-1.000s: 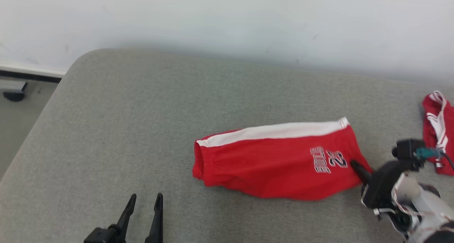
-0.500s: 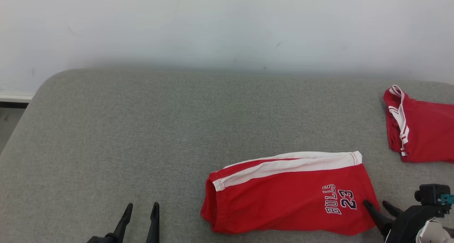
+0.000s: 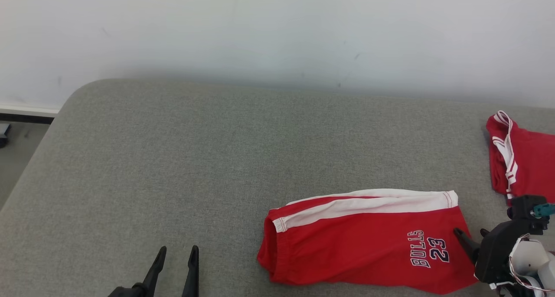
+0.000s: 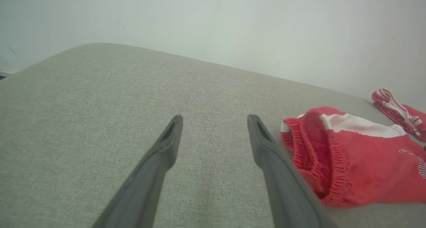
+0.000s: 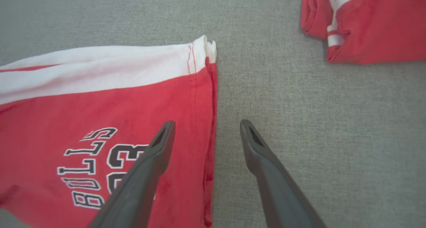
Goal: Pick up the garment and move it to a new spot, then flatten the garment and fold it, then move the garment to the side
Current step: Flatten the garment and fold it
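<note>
Shorts [image 3: 368,245] (folded) at spread right gripper [image 3: 469,231]

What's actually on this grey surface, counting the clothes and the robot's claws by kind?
Red garments: 2, the Bulls shorts and a second red garment
Claws: 2, the left claw and the right claw, both open
Total: 4

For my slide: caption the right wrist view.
Open right gripper poised over the hem of red-and-white Bulls shorts on grey fabric surface.
</note>
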`<state>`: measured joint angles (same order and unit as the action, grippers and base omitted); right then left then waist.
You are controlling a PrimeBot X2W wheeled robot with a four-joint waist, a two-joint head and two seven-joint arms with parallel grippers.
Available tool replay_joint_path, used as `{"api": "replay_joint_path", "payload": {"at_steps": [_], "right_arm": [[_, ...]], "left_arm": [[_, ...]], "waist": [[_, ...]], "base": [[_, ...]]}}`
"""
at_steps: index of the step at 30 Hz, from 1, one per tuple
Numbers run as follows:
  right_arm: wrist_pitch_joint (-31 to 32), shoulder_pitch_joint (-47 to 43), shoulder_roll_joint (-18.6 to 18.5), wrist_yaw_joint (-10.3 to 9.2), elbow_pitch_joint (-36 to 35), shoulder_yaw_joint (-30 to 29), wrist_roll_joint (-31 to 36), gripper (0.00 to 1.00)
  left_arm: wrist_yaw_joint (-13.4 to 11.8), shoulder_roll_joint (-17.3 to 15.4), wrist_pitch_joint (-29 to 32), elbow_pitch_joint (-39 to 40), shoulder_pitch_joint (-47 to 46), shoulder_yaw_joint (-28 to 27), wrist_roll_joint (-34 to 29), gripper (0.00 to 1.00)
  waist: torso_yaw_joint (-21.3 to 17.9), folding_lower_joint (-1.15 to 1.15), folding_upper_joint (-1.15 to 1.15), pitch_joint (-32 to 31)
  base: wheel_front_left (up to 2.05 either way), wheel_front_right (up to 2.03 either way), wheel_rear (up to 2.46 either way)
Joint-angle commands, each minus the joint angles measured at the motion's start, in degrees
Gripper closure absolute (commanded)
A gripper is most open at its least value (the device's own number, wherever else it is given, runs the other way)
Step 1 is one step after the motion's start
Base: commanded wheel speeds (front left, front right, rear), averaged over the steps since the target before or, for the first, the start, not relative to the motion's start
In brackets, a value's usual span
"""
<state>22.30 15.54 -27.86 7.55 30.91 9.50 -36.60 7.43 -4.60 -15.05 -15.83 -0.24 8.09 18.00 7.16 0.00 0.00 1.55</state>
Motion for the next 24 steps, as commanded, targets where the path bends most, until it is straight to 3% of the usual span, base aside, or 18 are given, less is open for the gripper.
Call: {"api": "replay_joint_path", "payload": {"at_steps": [1,15,16,17,18,19,24], "right_arm": [[0.60,0.53,0.69,-0.17,0.91,-0.62,0.36,0.00],[7.74,2.13,5.08,-0.16,7.21,-2.19,2.58,0.00],[8.68,1.97,5.45,-0.15,7.33,-1.89,1.98,0.17],[9.38,1.87,5.71,-0.03,7.40,-1.83,1.44,0.65],[10.01,1.82,5.83,-0.03,7.48,-1.93,1.05,0.90],[10.37,1.76,5.84,-0.03,7.54,-1.98,0.72,1.00],[10.40,1.84,4.55,-0.04,7.44,-3.01,-0.61,1.00]], "left_arm": [[0.06,0.06,-0.18,0.07,-0.54,-0.06,0.40,0.00],[0.01,-0.07,-0.18,-0.29,-1.71,-0.09,1.14,0.00],[0.01,-0.05,-0.18,-0.36,-1.69,-0.06,1.11,0.00],[0.01,-0.02,-0.18,-0.45,-1.66,-0.04,1.06,0.00],[0.01,0.00,-0.19,-0.56,-1.64,0.01,1.03,0.00],[0.01,0.03,-0.18,-0.64,-1.58,0.05,1.03,0.00],[0.01,0.07,-0.19,-0.86,-0.84,-0.06,0.82,0.00]], "waist": [[0.88,0.00,0.00,0.64],[2.52,0.00,0.00,2.56],[2.52,0.00,0.00,2.50],[2.51,0.00,0.00,2.39],[2.48,0.00,0.00,2.29],[2.44,0.00,0.00,2.12],[1.96,0.00,0.00,1.39]], "base": [[0.00,0.00,0.00],[0.00,0.00,0.00],[0.00,0.00,0.00],[0.00,0.00,0.00],[0.00,0.00,0.00],[0.00,0.00,0.00],[0.00,0.00,0.00]]}}
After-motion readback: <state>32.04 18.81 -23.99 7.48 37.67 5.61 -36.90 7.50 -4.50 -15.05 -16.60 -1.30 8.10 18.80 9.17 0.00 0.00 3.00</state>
